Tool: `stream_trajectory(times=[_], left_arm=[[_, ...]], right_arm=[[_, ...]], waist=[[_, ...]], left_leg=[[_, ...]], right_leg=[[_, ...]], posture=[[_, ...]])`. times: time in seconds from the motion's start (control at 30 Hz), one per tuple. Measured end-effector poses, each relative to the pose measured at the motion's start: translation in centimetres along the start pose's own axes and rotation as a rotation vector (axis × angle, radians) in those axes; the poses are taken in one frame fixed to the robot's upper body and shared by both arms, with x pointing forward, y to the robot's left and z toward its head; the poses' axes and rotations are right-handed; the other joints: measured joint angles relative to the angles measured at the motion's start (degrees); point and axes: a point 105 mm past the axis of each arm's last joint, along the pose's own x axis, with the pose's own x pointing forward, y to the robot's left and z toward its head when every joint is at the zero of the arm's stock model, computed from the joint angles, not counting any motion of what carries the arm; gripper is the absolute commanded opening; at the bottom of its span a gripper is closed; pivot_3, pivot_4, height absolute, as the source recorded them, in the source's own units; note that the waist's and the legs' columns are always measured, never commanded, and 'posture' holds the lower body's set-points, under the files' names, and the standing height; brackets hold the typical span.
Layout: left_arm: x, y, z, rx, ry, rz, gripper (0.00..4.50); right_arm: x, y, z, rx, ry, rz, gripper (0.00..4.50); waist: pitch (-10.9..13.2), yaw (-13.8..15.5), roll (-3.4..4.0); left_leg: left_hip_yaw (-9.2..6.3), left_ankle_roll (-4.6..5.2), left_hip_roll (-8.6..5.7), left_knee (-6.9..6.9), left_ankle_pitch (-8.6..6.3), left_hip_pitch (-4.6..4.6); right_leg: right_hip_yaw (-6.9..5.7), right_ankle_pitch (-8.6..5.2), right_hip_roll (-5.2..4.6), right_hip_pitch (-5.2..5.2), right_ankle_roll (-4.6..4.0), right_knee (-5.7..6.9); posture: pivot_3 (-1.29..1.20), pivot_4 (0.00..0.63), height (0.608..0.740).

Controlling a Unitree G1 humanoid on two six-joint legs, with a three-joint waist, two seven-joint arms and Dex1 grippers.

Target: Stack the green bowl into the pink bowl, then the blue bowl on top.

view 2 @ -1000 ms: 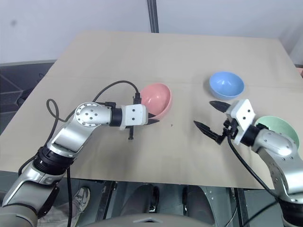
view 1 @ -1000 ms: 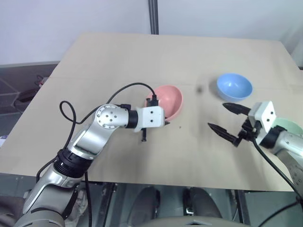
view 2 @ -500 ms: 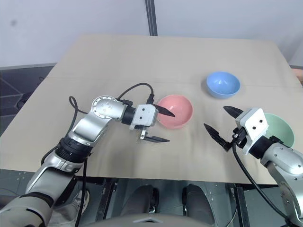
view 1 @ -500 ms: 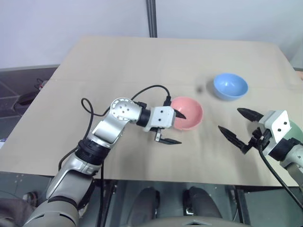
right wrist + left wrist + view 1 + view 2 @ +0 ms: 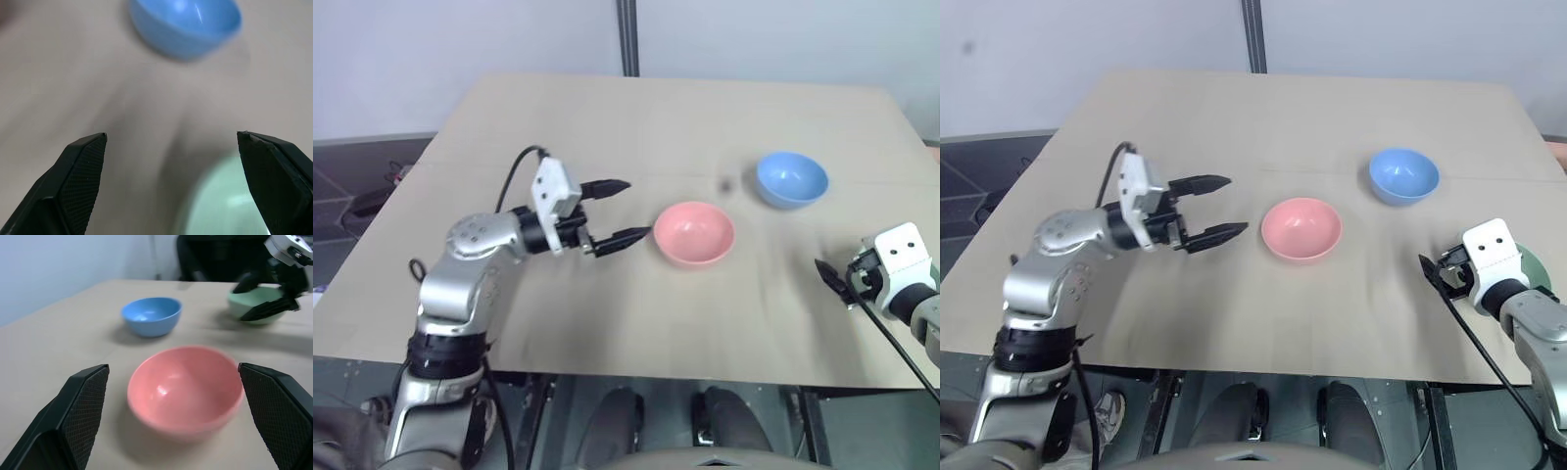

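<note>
The pink bowl point(image 5: 695, 233) sits upright on the table's middle, with nothing in it. My left gripper point(image 5: 625, 210) hovers just left of it, open and empty, pointing at the bowl point(image 5: 186, 389). The blue bowl point(image 5: 791, 179) stands further back and to the right. At the right edge, the green bowl point(image 5: 1534, 268) is mostly hidden behind my right wrist; the left wrist view shows it point(image 5: 252, 304) more fully. My right gripper point(image 5: 1437, 274) is open and empty, tilted downward beside the green bowl point(image 5: 230, 205), with the blue bowl point(image 5: 186, 24) beyond it.
The tan table point(image 5: 607, 117) has bare surface at the back and left. Its front edge point(image 5: 636, 372) runs close below both arms. A metal pole point(image 5: 626, 39) rises behind the table's far edge.
My left gripper opened, let go of the tilted pink bowl, and pulled back left; the bowl now rests flat. My right gripper swung right and tipped down toward the green bowl.
</note>
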Motion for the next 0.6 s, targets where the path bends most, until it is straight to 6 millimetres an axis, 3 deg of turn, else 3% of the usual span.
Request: stream_trajectory(times=[0.13, 0.37, 0.43, 0.47, 0.5, 0.6], left_arm=[[-2.3, -1.4, 0.3, -0.026, -0.017, -0.093, 4.47], [-4.3, -2.8, 1.4, -0.052, -0.004, -0.271, 4.47], [-4.4, -2.9, 1.7, -0.056, -0.007, -0.298, 4.5], [-4.5, -2.7, 1.8, -0.061, -0.012, -0.307, 4.5], [-4.5, -2.7, 1.9, -0.06, -0.014, -0.308, 4.5], [-4.5, -2.7, 1.8, -0.065, -0.014, -0.312, 4.5]], right_arm=[[-0.5, -0.7, -1.3, 0.061, 0.078, -0.019, 4.5], [-0.6, -0.9, -2.3, 0.135, 0.14, -0.025, 4.5], [-0.4, -0.9, -2.4, 0.149, 0.143, -0.021, 3.47], [-0.2, -1.0, -2.2, 0.158, 0.135, -0.019, 3.1], [-0.2, -1.1, -2.2, 0.161, 0.135, -0.02, 3.01], [0.2, -1.2, -2.1, 0.17, 0.136, -0.02, 1.73]], waist=[[0.01, 0.04, 0.02], [0.03, -0.1, 0.04], [0.04, -0.12, 0.07], [0.05, -0.11, 0.08], [0.05, -0.11, 0.08], [0.06, -0.12, 0.09]], left_leg=[[0.0, 0.01, 0.0, 0.0, -0.01, 0.03], [0.03, 0.01, 0.01, -0.01, -0.01, 0.09], [0.05, 0.02, 0.01, -0.01, -0.01, 0.09], [0.06, 0.02, 0.01, -0.02, -0.01, 0.08], [0.07, 0.02, 0.01, -0.02, -0.01, 0.08], [0.08, 0.03, 0.01, -0.03, -0.02, 0.06]], right_leg=[[-0.01, 0.0, 0.0, 0.01, 0.0, 0.01], [0.02, -0.01, 0.08, 0.02, 0.0, 0.03], [0.03, -0.01, 0.11, 0.02, 0.0, 0.02], [0.03, -0.01, 0.13, 0.02, 0.0, 0.0], [0.03, -0.01, 0.13, 0.02, 0.0, 0.0], [0.05, -0.01, 0.1, 0.01, 0.0, -0.03]], posture=[[0.0, 0.15, 0.74], [0.0, 0.15, 0.74], [0.0, 0.15, 0.74], [0.0, 0.15, 0.74], [0.0, 0.15, 0.74], [0.0, 0.15, 0.74]])
